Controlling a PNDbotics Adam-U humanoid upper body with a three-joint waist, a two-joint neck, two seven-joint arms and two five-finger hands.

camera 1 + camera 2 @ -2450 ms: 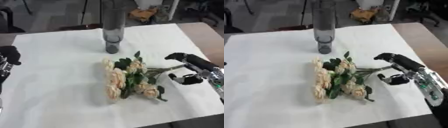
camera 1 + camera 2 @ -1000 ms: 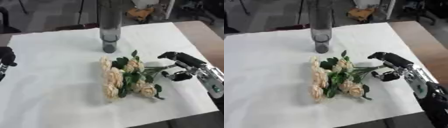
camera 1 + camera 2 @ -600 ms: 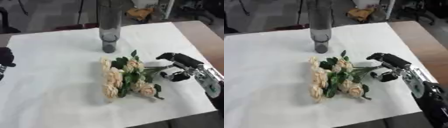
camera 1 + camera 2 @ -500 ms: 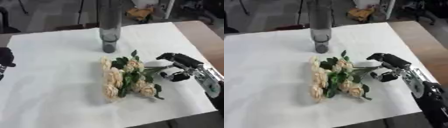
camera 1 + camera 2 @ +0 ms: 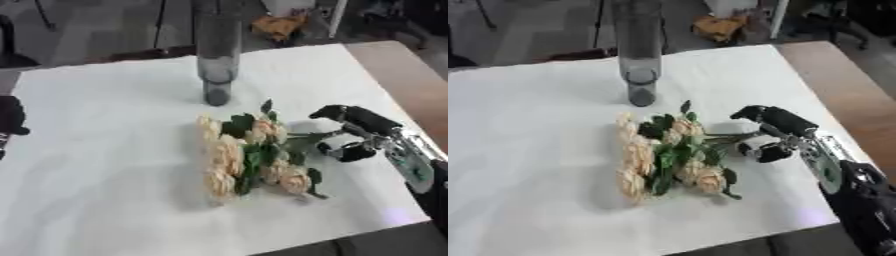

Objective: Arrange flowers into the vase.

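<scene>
Cream-coloured roses with dark green leaves (image 5: 249,152) lie flat in a bunch on the white tablecloth (image 5: 105,175), near the middle, stems pointing right. We see our black right hand (image 5: 354,131) at the stem ends, fingers curled over them and thumb below, but whether it grips them we cannot tell. The tall grey cylindrical vase (image 5: 217,55) stands upright behind the bunch, apart. Our left hand (image 5: 10,117) shows at the left edge, finger state unclear.

A white cloth (image 5: 105,165) covers the table, its brown top (image 5: 411,80) bare at right.
</scene>
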